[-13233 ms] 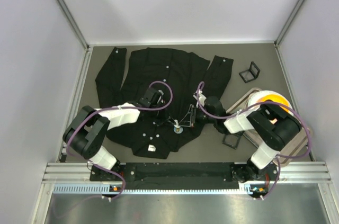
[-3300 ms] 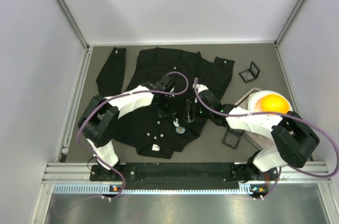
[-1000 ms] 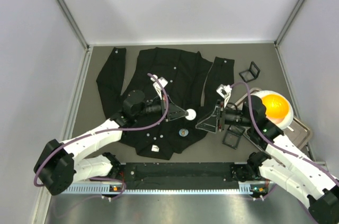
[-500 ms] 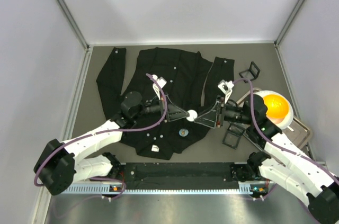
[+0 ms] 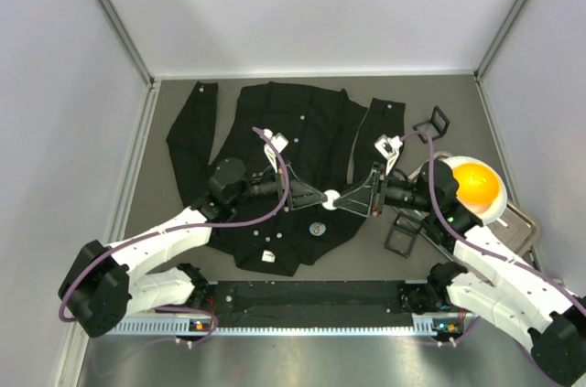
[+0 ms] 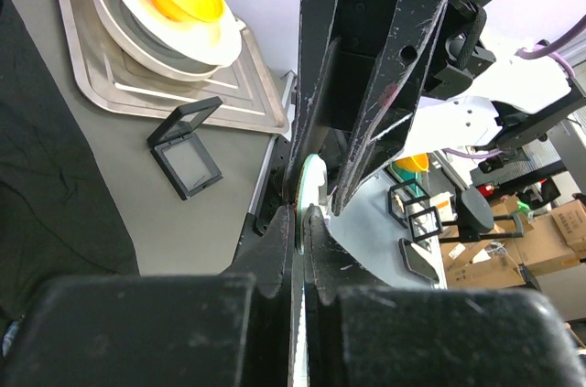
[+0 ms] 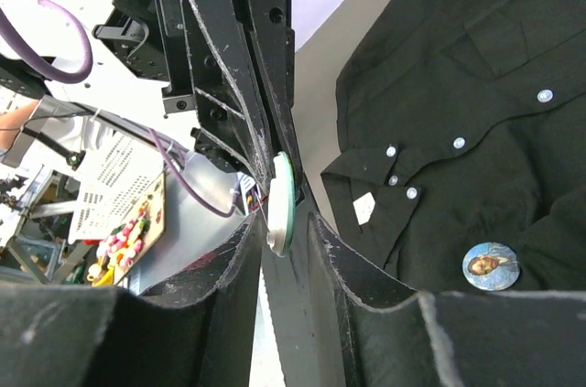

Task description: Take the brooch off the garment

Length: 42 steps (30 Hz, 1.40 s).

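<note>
The black garment (image 5: 293, 122) lies spread flat on the grey table and also shows in the right wrist view (image 7: 476, 85). My left gripper (image 5: 320, 193) is shut on a round white disc brooch (image 5: 330, 195), held edge-on above the shirt's right front. In the left wrist view (image 6: 302, 218) the disc (image 6: 309, 181) sticks out past the pads. My right gripper (image 5: 346, 199) meets it from the right; in the right wrist view (image 7: 286, 222) its jaws stand open on either side of the disc (image 7: 282, 199). A second round brooch with a picture (image 5: 318, 230) sits on the shirt (image 7: 492, 265).
A metal tray (image 5: 522, 222) at the right holds white dishes and an orange bowl (image 5: 476, 184). Small black frames lie beside it (image 5: 401, 236) and at the back right (image 5: 430, 123). A white tag (image 5: 267, 256) marks the shirt collar. White walls close in the table.
My right gripper has moved left and up until its open jaws straddle the white disc. My left gripper holds the disc in about the same place.
</note>
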Tool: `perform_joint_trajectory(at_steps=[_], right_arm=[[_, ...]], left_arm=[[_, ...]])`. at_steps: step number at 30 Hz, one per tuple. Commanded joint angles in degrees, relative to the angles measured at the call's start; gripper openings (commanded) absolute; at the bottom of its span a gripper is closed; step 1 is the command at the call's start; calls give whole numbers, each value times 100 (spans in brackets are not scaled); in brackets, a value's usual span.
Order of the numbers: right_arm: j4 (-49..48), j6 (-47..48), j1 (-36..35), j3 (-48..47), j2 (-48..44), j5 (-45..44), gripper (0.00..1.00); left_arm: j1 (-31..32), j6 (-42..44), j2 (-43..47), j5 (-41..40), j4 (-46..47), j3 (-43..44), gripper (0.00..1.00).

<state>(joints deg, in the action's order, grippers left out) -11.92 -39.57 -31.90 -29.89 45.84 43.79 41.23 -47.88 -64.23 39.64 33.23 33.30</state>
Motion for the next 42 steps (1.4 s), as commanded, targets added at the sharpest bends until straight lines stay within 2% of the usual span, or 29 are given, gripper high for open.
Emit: perform_joint_trajectory(at_steps=[1, 16, 23, 27, 33, 42], right_arm=[[-372, -7, -80, -105, 47, -90, 25], [-170, -16, -246, -184, 232, -441, 10], [-30, -24, -378, -184, 408, -644, 6], [163, -33, -387, -166, 355, -1002, 0], [331, -384, -466, -79, 188, -1688, 0], [726, -674, -563, -289, 389, -1918, 0]], left_arm=[[-1, 129, 68, 44, 201, 115, 0], [-1, 358, 209, -35, -62, 238, 0], [-1, 481, 235, 0, -221, 282, 0], [-1, 534, 323, -17, -300, 282, 0], [-1, 613, 463, -96, -353, 265, 0], [7, 727, 551, -35, -370, 282, 0]])
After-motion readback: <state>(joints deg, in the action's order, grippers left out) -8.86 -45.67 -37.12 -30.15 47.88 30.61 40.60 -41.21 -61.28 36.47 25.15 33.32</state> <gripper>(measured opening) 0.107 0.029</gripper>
